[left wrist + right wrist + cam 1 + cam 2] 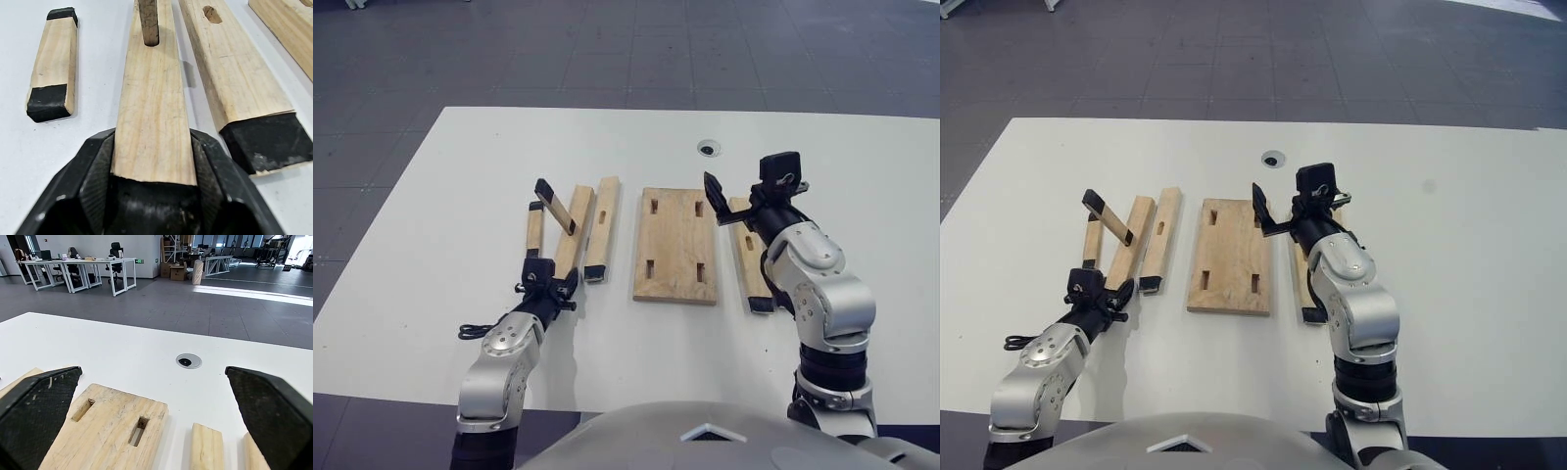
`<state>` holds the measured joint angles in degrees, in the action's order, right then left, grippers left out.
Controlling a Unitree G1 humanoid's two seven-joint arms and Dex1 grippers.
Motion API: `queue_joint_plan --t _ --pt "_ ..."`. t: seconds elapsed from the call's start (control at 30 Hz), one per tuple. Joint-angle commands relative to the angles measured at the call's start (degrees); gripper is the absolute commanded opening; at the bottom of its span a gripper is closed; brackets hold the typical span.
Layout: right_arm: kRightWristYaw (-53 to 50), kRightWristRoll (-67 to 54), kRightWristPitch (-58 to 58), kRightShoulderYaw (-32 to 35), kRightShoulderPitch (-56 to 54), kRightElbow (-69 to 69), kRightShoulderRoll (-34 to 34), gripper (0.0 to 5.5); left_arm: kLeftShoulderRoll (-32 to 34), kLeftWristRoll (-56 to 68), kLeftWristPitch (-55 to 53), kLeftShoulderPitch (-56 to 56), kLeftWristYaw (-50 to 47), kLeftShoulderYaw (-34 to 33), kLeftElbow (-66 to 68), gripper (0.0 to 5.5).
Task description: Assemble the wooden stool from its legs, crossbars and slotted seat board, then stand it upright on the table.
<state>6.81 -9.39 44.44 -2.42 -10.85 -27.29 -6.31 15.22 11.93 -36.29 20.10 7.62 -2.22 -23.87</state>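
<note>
The slotted seat board (675, 245) lies flat in the middle of the table. To its left lie a short crossbar (534, 230), a leg (573, 235) with a crossbar (555, 206) standing tilted in its slot, and a second leg (602, 227). My left gripper (548, 282) is shut on the near end of the slotted leg (154, 122). Two more legs (751, 259) lie right of the board. Above their far ends, my right gripper (744, 191) hangs open with nothing between its fingers (34, 406).
A round cable grommet (708, 148) sits in the white table (489, 157) beyond the board. A black cable (475, 330) lies by my left forearm. The table's far edge and right side are bare.
</note>
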Motion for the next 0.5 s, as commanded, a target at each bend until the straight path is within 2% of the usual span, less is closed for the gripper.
queue_joint_plan --t 0.03,0.13,0.23,0.37,0.5 --pt "0.4 -2.36 2.04 4.71 -5.3 2.06 -0.85 5.48 -0.87 0.43 -2.55 1.09 -0.14 -1.53 4.17 2.07" --pt "2.95 -10.18 5.81 13.76 -12.63 8.4 -1.32 5.48 -1.45 8.35 -4.44 -6.58 1.7 -7.06 -3.15 2.07" --pt "11.45 -26.55 15.7 23.03 -21.76 17.05 -2.51 5.48 0.36 22.36 -9.97 -21.27 3.12 -15.62 -7.45 2.07" --pt "16.97 -39.91 24.78 26.87 -30.48 25.1 -2.64 5.48 2.31 36.68 -15.26 -36.38 3.24 -20.56 -5.4 2.07" --pt "21.54 -50.35 31.06 26.91 -35.73 29.09 -2.22 5.48 0.41 56.67 -20.87 -42.3 4.02 -19.59 -3.12 2.06"
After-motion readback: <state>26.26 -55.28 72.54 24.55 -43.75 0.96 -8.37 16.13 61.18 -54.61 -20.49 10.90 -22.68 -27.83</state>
